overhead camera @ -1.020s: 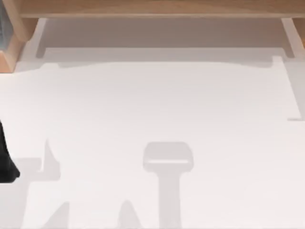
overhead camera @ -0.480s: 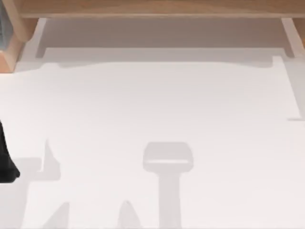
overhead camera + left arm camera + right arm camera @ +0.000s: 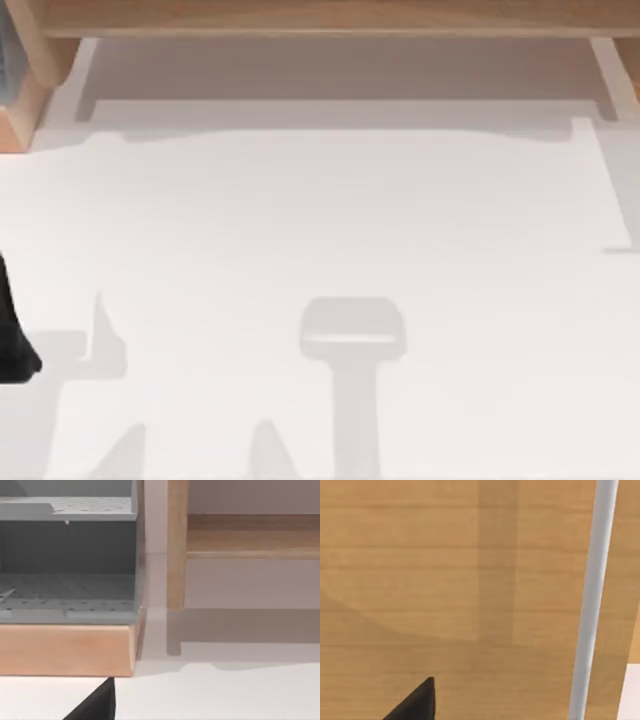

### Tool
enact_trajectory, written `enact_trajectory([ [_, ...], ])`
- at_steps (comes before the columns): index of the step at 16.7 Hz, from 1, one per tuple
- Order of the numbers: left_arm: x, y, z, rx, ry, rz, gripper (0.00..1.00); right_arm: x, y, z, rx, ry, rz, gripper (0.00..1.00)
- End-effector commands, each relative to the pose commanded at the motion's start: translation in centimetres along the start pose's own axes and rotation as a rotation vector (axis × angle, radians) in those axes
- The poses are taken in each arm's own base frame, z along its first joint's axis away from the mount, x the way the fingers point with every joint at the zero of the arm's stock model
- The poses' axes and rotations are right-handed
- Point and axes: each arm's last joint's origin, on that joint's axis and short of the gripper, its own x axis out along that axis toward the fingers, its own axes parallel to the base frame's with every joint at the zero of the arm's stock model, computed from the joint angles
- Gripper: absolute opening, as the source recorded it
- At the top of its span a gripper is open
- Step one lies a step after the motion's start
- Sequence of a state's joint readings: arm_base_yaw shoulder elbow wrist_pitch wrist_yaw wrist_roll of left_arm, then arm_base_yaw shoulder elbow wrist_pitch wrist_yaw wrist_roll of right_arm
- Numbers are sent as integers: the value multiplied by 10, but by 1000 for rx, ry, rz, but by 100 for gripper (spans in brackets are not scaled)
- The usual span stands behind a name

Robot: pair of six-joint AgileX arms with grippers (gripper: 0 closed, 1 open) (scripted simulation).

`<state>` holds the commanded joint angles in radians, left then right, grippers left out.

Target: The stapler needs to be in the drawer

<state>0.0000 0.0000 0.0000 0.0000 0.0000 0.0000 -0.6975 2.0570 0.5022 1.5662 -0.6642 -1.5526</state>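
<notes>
White worktop (image 3: 330, 220) under soft grey shadows, with a wooden unit (image 3: 320, 15) along the far edge in the top view. Over at the left edge, dark bulk of the left arm (image 3: 12, 340), low over the worktop.

Judging progress: early, by the look of it. Cannot place the stapler from these views, so no ground for calling it stowed or even picked up. Cannot point to an open drawer either. Left to do, most likely: opening the drawer, fetching the stapler, setting it inside.

Left tool (image 3: 95, 706): a dark wedge in the left wrist view, over the worktop and near a wooden base (image 3: 65, 650) carrying a grey perforated rack (image 3: 65, 590), beside a wooden post (image 3: 176, 545). Touching nothing visible. Cannot tell open or closed, nor any load.

Right tool (image 3: 415, 702): a like dark wedge in the right wrist view, close up against a wood-grain panel (image 3: 445, 580) crossed by a pale bar (image 3: 592, 600). Possibly a drawer front and its handle, though only a guess. Near the panel, apart from the bar, not on it. Cannot tell open or closed; nothing seen in its grip.
</notes>
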Motion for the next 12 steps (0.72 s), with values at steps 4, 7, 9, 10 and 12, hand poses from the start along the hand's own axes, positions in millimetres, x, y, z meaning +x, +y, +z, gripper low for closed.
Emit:
enact_trajectory([
  [4,0,0,0,0,0,0,100,5,0,0,0,0,0,100],
  [7,0,0,0,0,0,0,100,5,0,0,0,0,0,85],
  [9,0,0,0,0,0,0,100,5,0,0,0,0,0,70],
  [10,0,0,0,0,0,0,100,5,0,0,0,0,0,62],
  [12,0,0,0,0,0,0,100,5,0,0,0,0,0,47],
])
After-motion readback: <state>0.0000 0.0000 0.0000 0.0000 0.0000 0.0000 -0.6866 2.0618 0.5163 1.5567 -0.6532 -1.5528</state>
